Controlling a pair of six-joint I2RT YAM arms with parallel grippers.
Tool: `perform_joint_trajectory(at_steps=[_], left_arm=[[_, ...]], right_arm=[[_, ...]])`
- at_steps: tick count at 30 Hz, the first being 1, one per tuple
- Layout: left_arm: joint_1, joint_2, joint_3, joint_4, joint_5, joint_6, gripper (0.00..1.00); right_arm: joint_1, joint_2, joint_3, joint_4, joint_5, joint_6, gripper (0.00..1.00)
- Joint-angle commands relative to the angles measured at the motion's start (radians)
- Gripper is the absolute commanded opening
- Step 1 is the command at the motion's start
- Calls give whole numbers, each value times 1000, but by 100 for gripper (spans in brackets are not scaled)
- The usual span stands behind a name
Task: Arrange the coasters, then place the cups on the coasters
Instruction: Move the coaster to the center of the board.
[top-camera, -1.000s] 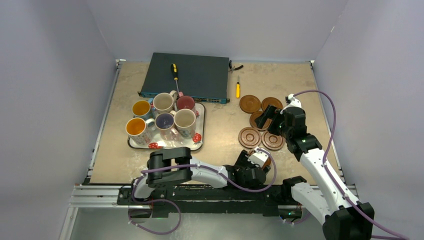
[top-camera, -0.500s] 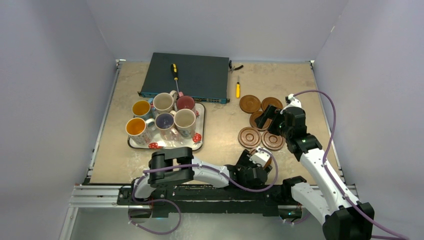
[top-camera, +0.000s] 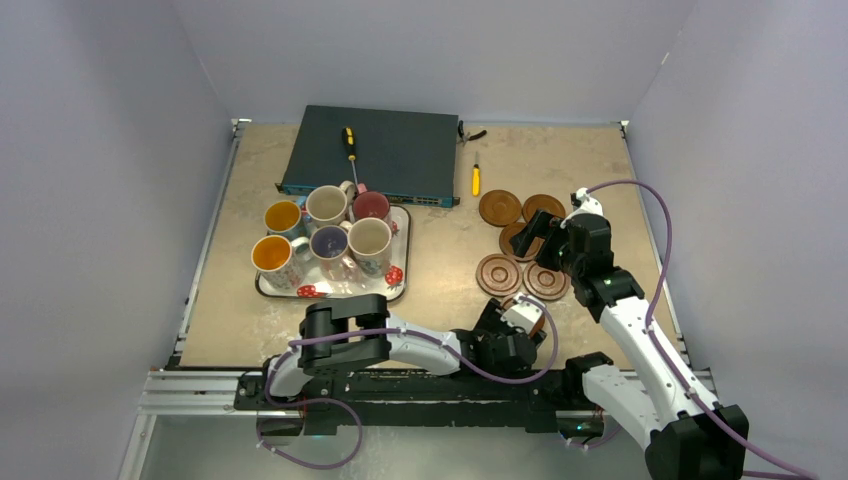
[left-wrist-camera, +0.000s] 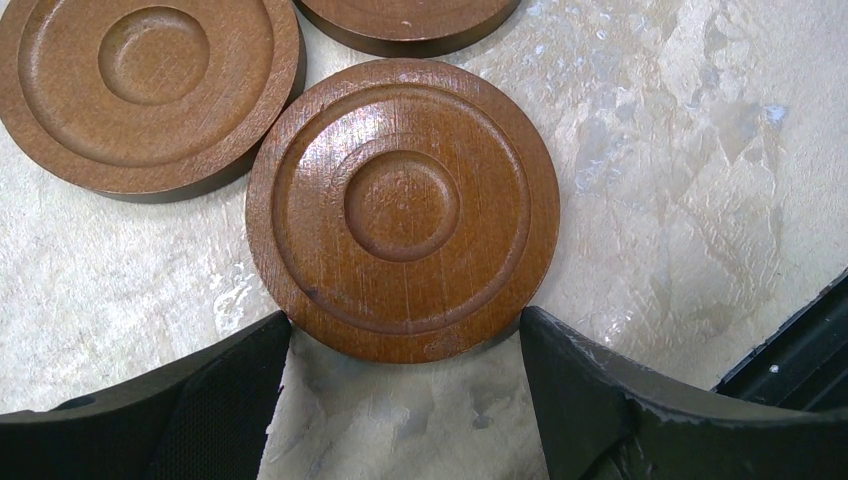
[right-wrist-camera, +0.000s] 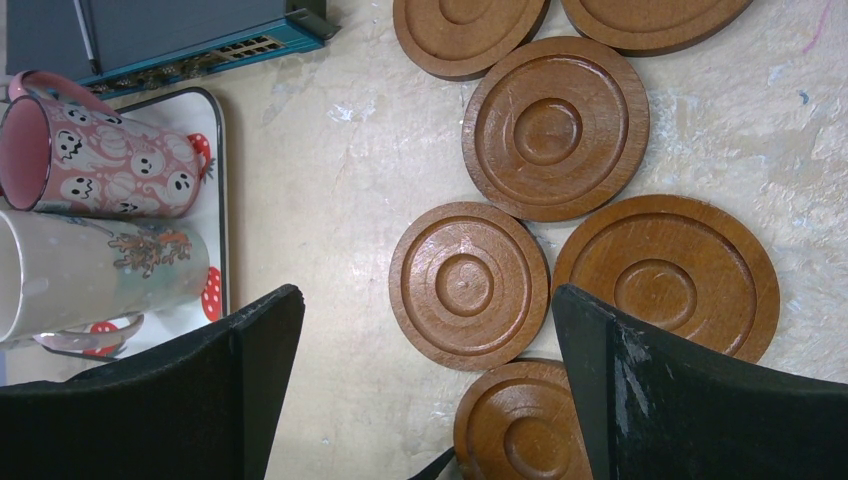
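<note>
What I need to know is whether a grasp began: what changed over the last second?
The left arm crept slightly to the right, its left gripper open at the nearest coaster, not gripping it. Nothing was taken or released. The right gripper stayed open above the coasters; the cups stayed on the tray.

Left end effector (left-wrist-camera: 405, 322) sits low, jaws spread wide; right end effector (right-wrist-camera: 425, 298) hovers further out, jaws gaping.
</note>
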Motion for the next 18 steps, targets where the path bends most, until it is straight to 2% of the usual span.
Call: perform_joint_trajectory(at_steps=[1, 18], left_arm=[[9, 28, 23, -1, 21, 1, 80], [9, 31, 36, 1, 10, 11, 80]], right_arm=[[-4, -4, -1, 32, -12, -18, 98], [-3, 1, -1, 32, -14, -22, 98]])
